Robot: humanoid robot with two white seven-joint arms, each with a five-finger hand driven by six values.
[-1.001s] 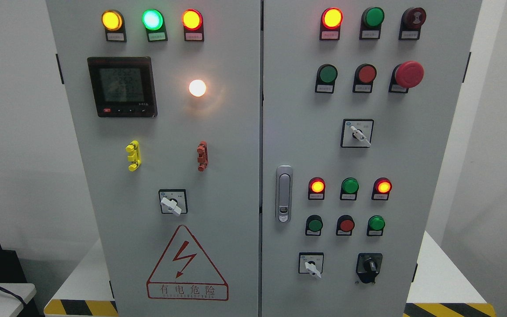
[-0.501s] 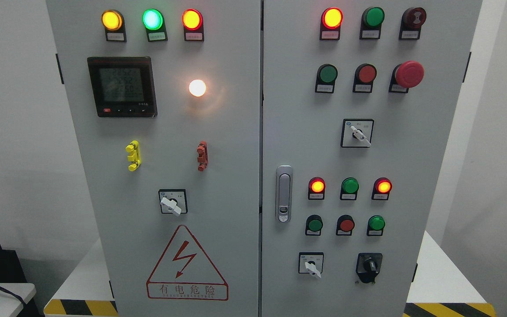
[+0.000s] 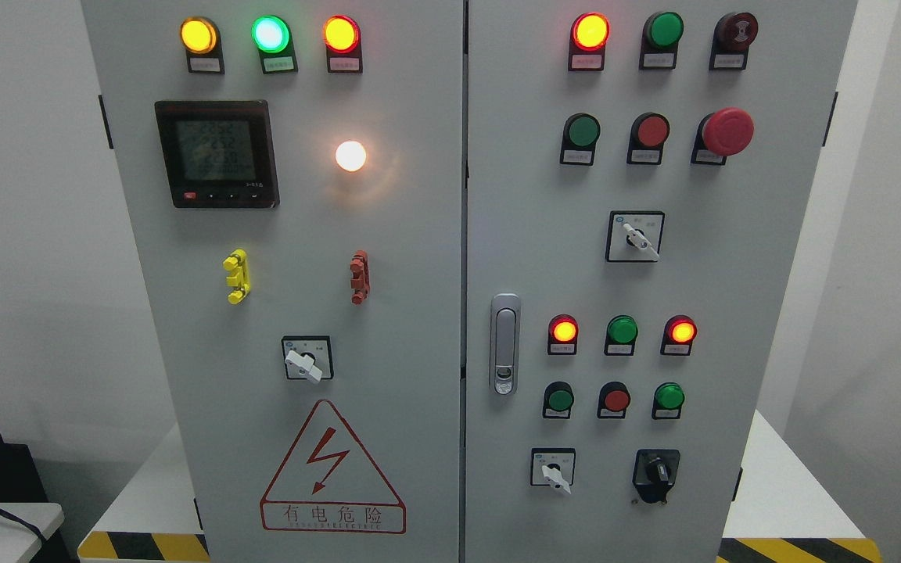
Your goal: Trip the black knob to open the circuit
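Neither hand shows anywhere in the head view, so how far either is open, or whether it holds anything, cannot be told. The black knob (image 3: 658, 471) sits at the lower right of the frame, on the right door of the grey cabinet (image 3: 419, 234), just right of a small white selector switch (image 3: 554, 471) and below a row of three push buttons. Its short lever appears to stand roughly upright on a black base, though the detail is small.

The reach has begun, and the knob is untouched. To do the step well, the hand on the frame's right looks the nearer choice: bring it in low from the lower right, square to the door, and close the fingertips on the lever alone. Turn it firmly about its own axis without pulling outward. Keep clear of the white selector beside it and the green button (image 3: 669, 396) just above, since a stray knuckle could switch the wrong circuit. The lit lamps (image 3: 564, 331) may confirm the trip.
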